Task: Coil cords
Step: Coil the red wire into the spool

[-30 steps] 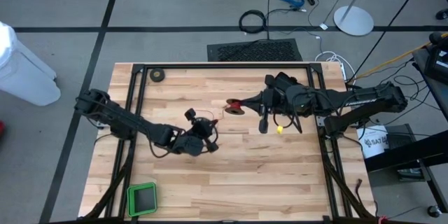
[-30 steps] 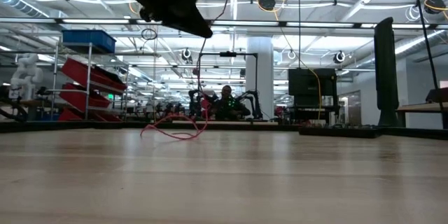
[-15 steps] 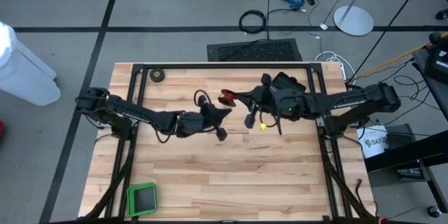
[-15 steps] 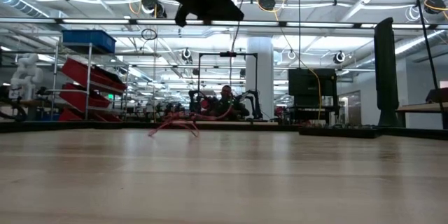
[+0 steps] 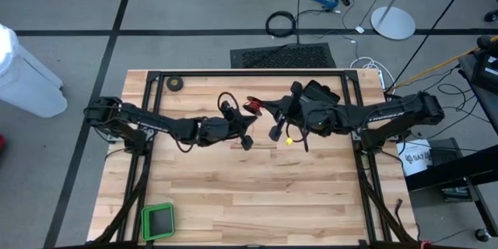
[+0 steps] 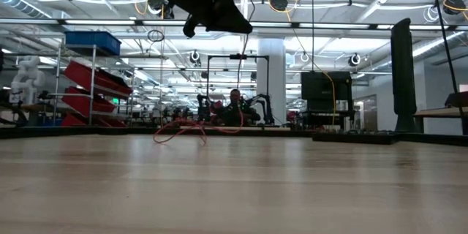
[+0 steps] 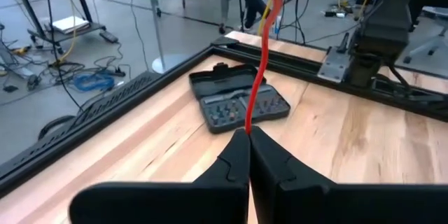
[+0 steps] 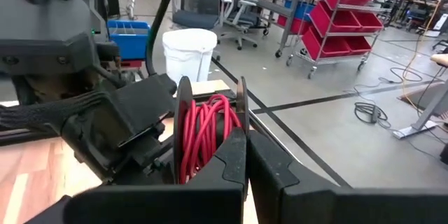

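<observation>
Left gripper (image 7: pixel 248 136) fingers pinch the thin red wire (image 7: pixel 257 91) above the wooden bench (image 5: pixel 257 194); right gripper (image 8: pixel 245 136) fingers clamp the small round black reel (image 8: pixel 207 131) wound with red wire.

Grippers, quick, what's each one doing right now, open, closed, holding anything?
Left gripper: shut on the red wire.
Right gripper: shut on the reel, which has red wire wound on it.

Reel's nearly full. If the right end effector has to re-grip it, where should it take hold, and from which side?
Probably the reel's rim, on one thin flange, approached edge-on as the right end effector holds it now. Red wire fills the groove between the flanges, so pinching there risks disturbing the coil. The left end effector pinches the wire's free run.
</observation>
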Motion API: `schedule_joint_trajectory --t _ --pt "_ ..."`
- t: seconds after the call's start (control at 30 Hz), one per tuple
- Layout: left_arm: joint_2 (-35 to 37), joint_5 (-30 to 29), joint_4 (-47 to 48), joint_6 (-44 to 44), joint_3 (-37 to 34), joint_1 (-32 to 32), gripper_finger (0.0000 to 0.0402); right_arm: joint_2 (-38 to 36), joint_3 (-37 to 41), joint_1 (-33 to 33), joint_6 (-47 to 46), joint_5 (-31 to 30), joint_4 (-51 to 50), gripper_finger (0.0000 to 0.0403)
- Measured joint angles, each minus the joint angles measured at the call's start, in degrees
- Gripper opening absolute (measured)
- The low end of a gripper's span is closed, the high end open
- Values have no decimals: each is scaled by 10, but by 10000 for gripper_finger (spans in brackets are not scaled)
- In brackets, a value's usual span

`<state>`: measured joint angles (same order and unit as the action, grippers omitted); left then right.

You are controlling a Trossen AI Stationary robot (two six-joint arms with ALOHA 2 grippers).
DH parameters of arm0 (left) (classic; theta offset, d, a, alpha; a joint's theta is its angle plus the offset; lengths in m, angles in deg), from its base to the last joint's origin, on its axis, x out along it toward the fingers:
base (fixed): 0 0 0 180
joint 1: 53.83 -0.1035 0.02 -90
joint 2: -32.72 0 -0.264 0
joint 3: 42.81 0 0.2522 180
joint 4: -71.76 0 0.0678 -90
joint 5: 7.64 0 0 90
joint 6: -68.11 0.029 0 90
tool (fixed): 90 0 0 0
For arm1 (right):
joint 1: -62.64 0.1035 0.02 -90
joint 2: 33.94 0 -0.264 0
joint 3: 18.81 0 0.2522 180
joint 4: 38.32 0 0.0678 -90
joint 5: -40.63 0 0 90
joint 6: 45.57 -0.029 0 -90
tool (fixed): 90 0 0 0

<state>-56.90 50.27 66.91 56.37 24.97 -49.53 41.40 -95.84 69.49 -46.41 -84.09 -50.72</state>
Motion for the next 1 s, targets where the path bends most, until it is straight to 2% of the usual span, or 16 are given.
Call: schedule_joint_trajectory --t 0.27,0.43,0.6,0.73,0.9,1.0 --pt "0 13 -27 -18 0 -4 0 -2 0 0 -3 6 -3 0" --pt "0 69 -74 -26 0 -3 0 -2 0 0 -4 -5 -10 0" --pt "0 127 -117 -29 0 4 0 6 0 0 -1 -46 -35 0" --pt "0 171 -145 -27 1 14 0 11 0 -6 3 -47 -49 0" --pt "7 188 -142 1 16 33 0 11 0 -9 22 -42 -78 0" --pt "35 188 -131 19 17 39 0 11 0 -8 29 -37 -96 0"
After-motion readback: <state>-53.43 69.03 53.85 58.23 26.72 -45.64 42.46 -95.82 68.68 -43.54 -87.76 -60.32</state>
